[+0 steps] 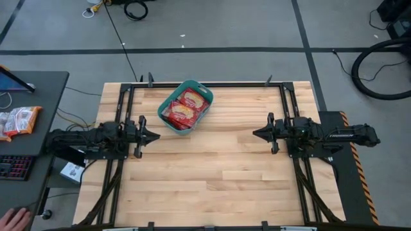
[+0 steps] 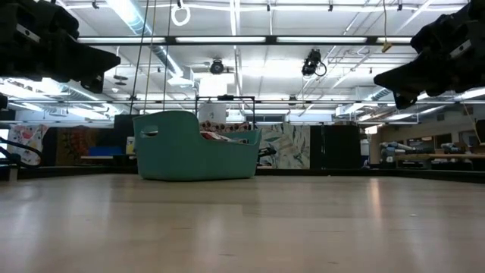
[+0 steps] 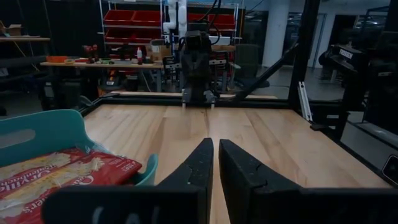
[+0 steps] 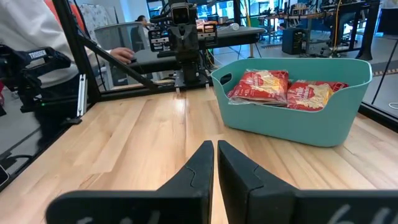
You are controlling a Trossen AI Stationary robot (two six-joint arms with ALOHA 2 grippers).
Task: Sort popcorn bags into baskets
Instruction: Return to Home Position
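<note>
A teal basket (image 1: 185, 106) stands on the table toward its far side, left of centre, set at an angle. Red popcorn bags (image 1: 185, 106) with yellow ovals lie piled inside it, rising above the rim in the right wrist view (image 4: 281, 88). My left gripper (image 1: 155, 136) hovers near the table's left side, just nearer than the basket, fingers shut and pointing right. My right gripper (image 1: 257, 133) hovers on the right side, shut, pointing left. Neither touches anything. The basket (image 2: 195, 145) rests flat on its base.
Bare wood spans the table's middle and near half between the arms. A black frame rail runs along the far edge (image 1: 212, 84). On a side desk at the left lie crinkled white-and-orange packets (image 1: 18, 120). A person's hand (image 1: 14, 218) shows at the bottom left.
</note>
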